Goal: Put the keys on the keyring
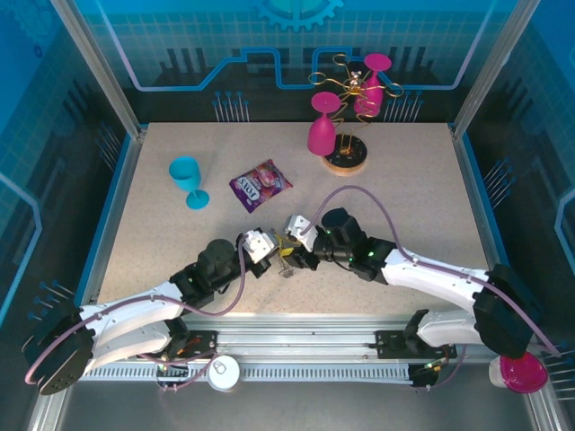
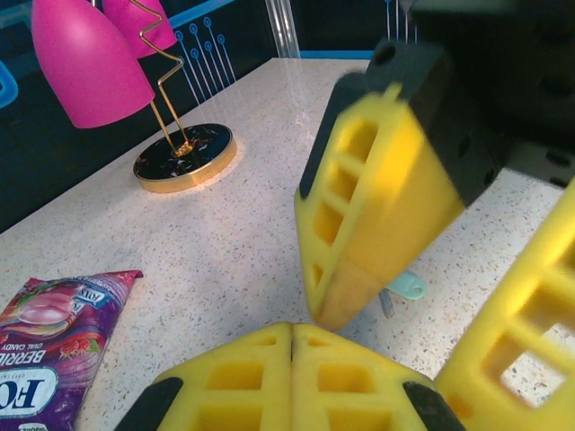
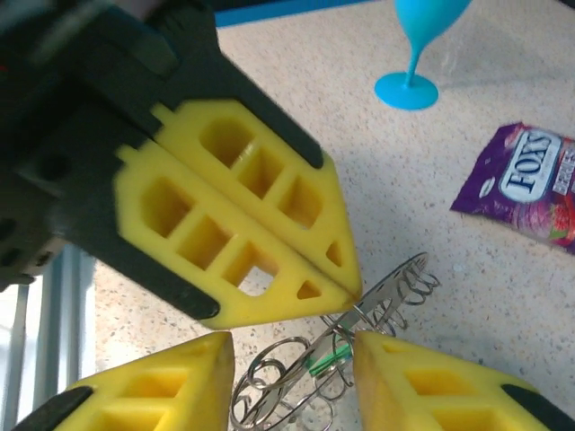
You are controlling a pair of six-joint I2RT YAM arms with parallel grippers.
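The left claw (image 3: 355, 289) is shut, its yellow tips pressed together on the rim of the keyring (image 3: 395, 278), which rises tilted from the bottom centre of the right wrist view. The right claw (image 3: 295, 339) has its jaws apart, straddling the ring's wire loops without gripping anything. A thin green sliver among those loops is probably the green key (image 3: 328, 361), though it is too small to tell whether it is threaded on. In the left wrist view the pale key (image 2: 406, 285) is up at the keyring, right of centre, between the right claw's two fingers.

The step appears to be putting the pale key on the ring. It would go best if the left claw holds the ring steady while the right claw closes squarely on the key. It should pinch the blade and leave the head's hole free for a loop. The key is flat and tiny, so a skewed pinch could flick it away.

In the overhead view, a blue goblet (image 1: 186, 172) stands upright at centre left with nothing visible inside. Two pink glasses (image 1: 322, 135) sit mouth-down on the wire rack (image 1: 346, 162) at top centre, so they hold nothing. The snack packet (image 1: 260, 185) looks sealed. The contents of the pink cup (image 1: 521, 373) at lower right cannot be told.
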